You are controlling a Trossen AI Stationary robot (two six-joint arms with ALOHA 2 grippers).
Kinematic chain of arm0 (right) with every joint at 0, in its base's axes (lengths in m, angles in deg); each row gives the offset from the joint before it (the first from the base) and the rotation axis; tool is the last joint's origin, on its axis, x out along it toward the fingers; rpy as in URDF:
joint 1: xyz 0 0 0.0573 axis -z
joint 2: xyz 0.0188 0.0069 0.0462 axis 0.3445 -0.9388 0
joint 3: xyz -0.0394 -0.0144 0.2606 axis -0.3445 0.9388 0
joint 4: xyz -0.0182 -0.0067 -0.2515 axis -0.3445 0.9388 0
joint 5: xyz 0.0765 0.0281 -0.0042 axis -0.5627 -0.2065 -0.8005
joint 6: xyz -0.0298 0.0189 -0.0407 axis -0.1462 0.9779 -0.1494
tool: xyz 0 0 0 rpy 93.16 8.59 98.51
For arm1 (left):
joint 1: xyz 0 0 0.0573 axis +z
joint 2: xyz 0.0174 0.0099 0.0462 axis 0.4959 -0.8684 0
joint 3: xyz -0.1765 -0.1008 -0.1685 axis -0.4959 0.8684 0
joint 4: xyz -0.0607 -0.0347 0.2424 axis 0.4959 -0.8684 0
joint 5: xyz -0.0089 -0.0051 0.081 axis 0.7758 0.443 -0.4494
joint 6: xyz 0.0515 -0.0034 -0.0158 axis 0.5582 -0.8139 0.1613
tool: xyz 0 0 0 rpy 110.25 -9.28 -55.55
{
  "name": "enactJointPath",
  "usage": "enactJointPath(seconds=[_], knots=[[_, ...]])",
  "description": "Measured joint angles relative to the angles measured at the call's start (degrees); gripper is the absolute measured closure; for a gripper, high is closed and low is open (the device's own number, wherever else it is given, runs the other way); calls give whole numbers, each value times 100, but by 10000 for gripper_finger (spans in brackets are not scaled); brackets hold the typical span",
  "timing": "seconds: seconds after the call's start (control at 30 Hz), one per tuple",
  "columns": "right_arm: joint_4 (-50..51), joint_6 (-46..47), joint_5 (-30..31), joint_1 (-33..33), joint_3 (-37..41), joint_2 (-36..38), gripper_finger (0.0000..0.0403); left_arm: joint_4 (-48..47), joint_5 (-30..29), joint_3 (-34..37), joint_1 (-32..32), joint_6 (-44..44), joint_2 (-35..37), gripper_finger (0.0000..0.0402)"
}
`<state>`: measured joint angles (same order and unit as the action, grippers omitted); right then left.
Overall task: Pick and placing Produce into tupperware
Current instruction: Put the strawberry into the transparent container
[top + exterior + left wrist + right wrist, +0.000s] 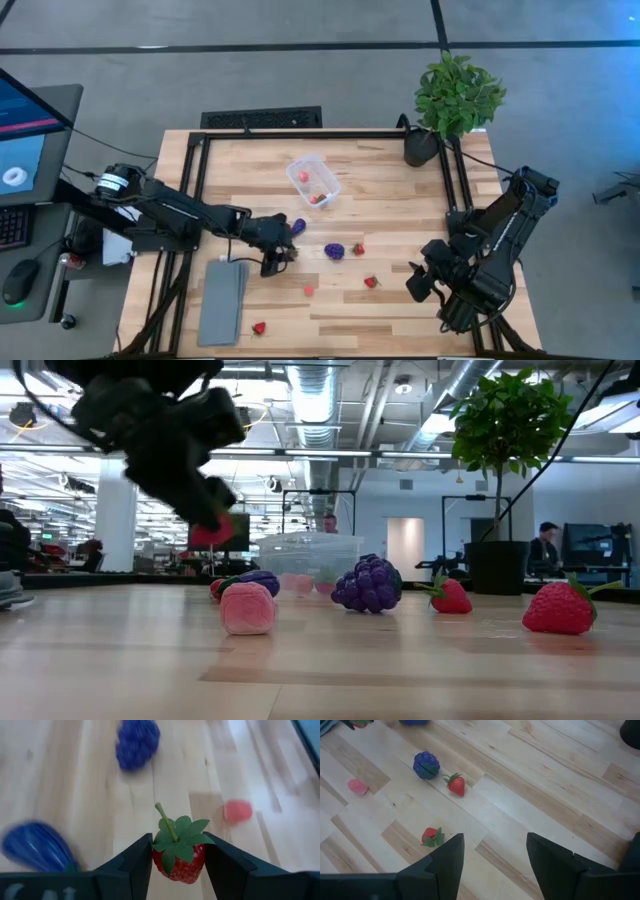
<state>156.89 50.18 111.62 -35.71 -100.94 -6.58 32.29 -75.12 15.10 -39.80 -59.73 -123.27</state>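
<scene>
Left gripper [177, 857] clamps a strawberry [181, 855] above the table [400, 200].
Right gripper [495, 852] hangs with jaws apart; grapes [334, 250] lie nearby.

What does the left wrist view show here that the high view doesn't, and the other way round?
Only the left wrist view shows the grip itself: the left tool shut on a strawberry, leafy top outward, held clear of the table.

Only the high view shows the clear tupperware with red pieces inside, the grey slab, the potted plant, and the right tool waiting open over the table's right side.

Both show the grape cluster, the eggplant and a pink piece loose on the wood.
</scene>
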Motion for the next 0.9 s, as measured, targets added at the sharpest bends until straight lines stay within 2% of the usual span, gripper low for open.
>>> enactJointPath(seconds=[0.5, 0.67, 0.9], knots=[[44, -145, 46, 0, 0, -2, 163, -246, -124, -1001, 1139, 1015, 9, 244], [83, -149, 301, 0, 0, -2, 163, -376, -287, -1161, 1604, 1348, 10, 244], [106, -149, 361, 0, 0, -2, 163, -259, -365, -1195, 2278, 1518, 11, 244]])
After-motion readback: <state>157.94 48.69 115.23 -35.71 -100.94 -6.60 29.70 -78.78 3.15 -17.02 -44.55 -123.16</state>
